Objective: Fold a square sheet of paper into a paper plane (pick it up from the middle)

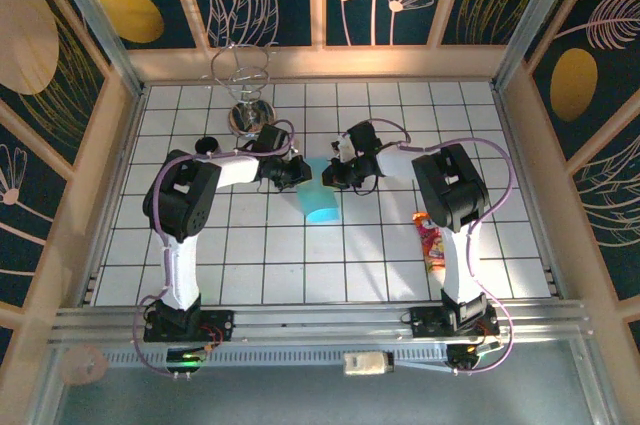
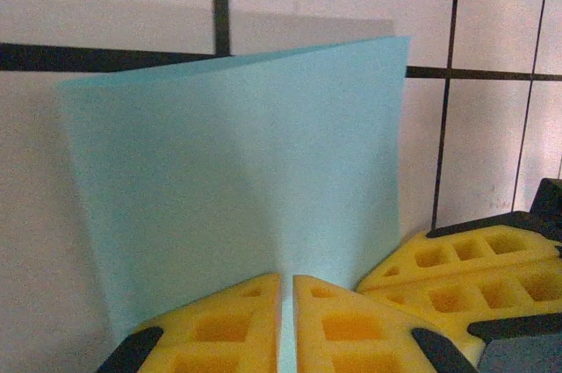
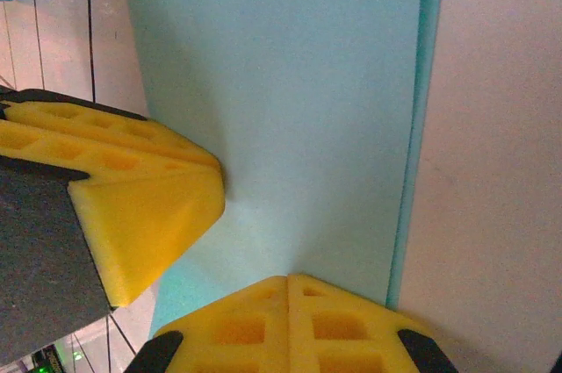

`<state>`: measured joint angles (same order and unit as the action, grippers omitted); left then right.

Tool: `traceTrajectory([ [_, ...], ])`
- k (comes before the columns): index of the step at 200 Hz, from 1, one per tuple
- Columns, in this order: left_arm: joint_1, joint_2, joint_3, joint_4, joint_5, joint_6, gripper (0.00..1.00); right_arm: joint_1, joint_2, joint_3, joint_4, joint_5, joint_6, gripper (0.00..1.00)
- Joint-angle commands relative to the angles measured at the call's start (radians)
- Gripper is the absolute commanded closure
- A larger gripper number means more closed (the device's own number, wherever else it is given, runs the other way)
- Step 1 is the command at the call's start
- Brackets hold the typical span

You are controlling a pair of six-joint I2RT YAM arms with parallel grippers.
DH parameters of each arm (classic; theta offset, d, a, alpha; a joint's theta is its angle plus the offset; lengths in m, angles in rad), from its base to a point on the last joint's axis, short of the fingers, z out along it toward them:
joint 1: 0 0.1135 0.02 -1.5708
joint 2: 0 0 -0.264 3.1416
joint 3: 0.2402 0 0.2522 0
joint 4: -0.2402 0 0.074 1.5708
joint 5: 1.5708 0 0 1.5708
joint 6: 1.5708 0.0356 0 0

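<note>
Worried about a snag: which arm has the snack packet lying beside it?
The right arm: the orange-red snack packet lies just beside it, while the left arm stands well away.

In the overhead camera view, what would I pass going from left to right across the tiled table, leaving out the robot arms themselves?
black knob → metal wire stand → light-blue paper → orange-red snack packet
</note>
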<state>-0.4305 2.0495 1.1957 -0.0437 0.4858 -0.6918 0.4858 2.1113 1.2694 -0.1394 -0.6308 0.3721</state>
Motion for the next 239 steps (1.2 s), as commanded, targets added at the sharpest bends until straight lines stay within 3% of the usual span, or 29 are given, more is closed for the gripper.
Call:
traceTrajectory([
  [1, 0.078, -0.029, -0.055, -0.106, -0.115, 0.052, 0.87, -0.048, 0.142, -0.073, -0.183, 0.358, -0.044, 1.0],
  [36, 0.126, -0.108, -0.066, -0.106, -0.122, 0.097, 0.86, -0.05, 0.14, -0.073, -0.186, 0.363, -0.048, 1.0],
  [53, 0.125, -0.145, -0.074, -0.022, -0.043, 0.069, 0.86, -0.05, 0.136, -0.073, -0.181, 0.358, -0.047, 1.0],
  [76, 0.093, -0.176, -0.085, 0.105, 0.038, -0.001, 0.86, -0.05, 0.134, -0.074, -0.178, 0.352, -0.044, 1.0],
  [117, 0.024, -0.089, -0.018, 0.146, 0.069, -0.052, 0.86, -0.05, 0.14, -0.077, -0.175, 0.344, -0.038, 1.0],
  [185, 0.018, 0.037, 0.053, 0.011, -0.004, 0.003, 0.86, -0.051, 0.15, -0.071, -0.186, 0.357, -0.033, 0.99],
  [239, 0.108, 0.035, 0.009, -0.067, -0.114, 0.065, 0.86, -0.05, 0.153, -0.073, -0.207, 0.421, -0.037, 1.0],
])
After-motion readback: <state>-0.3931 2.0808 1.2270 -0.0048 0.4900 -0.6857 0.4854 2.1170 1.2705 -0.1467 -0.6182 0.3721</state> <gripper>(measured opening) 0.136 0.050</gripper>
